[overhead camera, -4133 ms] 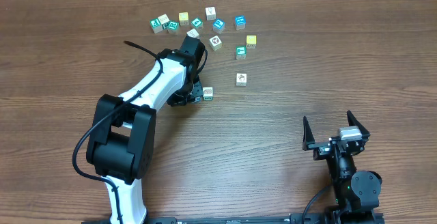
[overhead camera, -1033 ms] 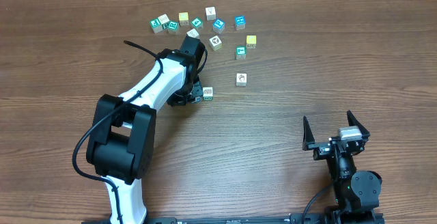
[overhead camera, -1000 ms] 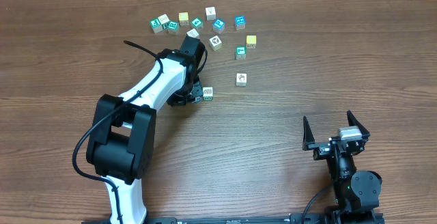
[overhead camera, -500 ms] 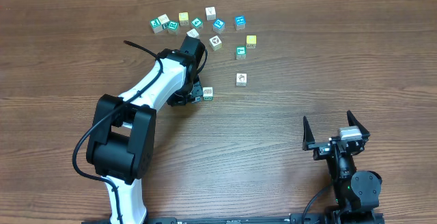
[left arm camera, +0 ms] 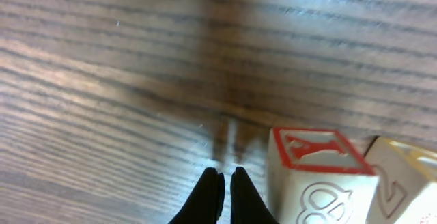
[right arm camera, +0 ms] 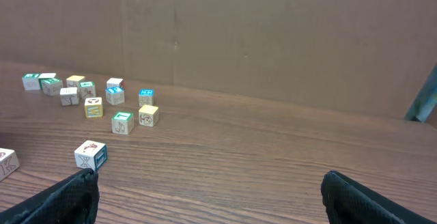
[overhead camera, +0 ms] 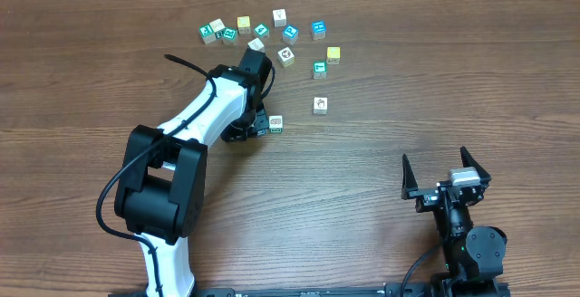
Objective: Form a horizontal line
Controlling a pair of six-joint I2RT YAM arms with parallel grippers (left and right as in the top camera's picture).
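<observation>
The left hand is pinched fully shut on nothing, its tips down at the counter just left of the red-framed cube. A cream cube stands just off that cube's far side. These two are all that can be made out of the horizontal line, so it looks barely begun. The other loose cubes lie scattered well beyond the red-framed cube, with one white cube between the scatter and it. The right hand is spread wide and empty, well away from the red-framed cube.

The main risk, as I judge it, is a nudge from those narrow closed tips. If they meet the red-framed cube off its middle, it would likely twist rather than slide, widening the small gap or skewing the row. Pushing too hard could drive the cream cube away. The left arm itself also hangs over the nearer loose cubes, so a sweep could drag them out of place.
</observation>
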